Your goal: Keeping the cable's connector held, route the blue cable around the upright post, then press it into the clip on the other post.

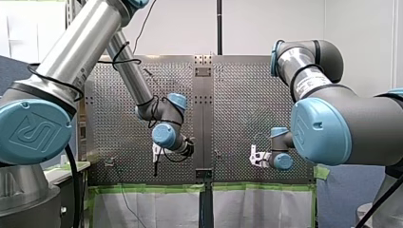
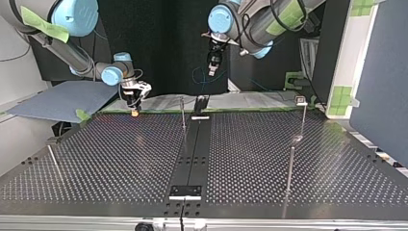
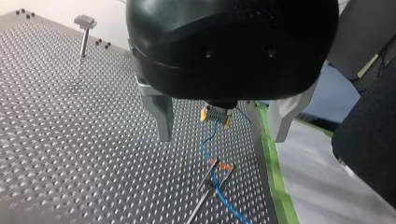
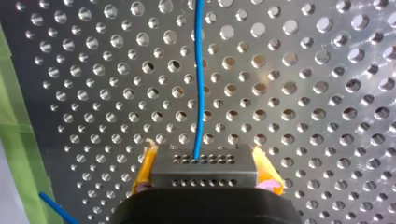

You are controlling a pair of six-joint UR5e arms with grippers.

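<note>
One thin blue cable leaves grey multi-hole connector, pinched by right fingers; left fingers spread.

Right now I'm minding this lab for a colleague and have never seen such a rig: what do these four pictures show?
Two robot arms work at a metal table full of holes. One picture looks from behind them: my left arm at its left, my right arm at its right. Another looks from across the table, so the sides swap. The other two come from cameras on the wrists. Thin upright posts stand on the table; one carries a small clip on top. My right arm's jaws, with yellow pads, are shut on a small metal connector, from which a blue cable runs. My left arm's jaws are open and hold nothing.
</note>
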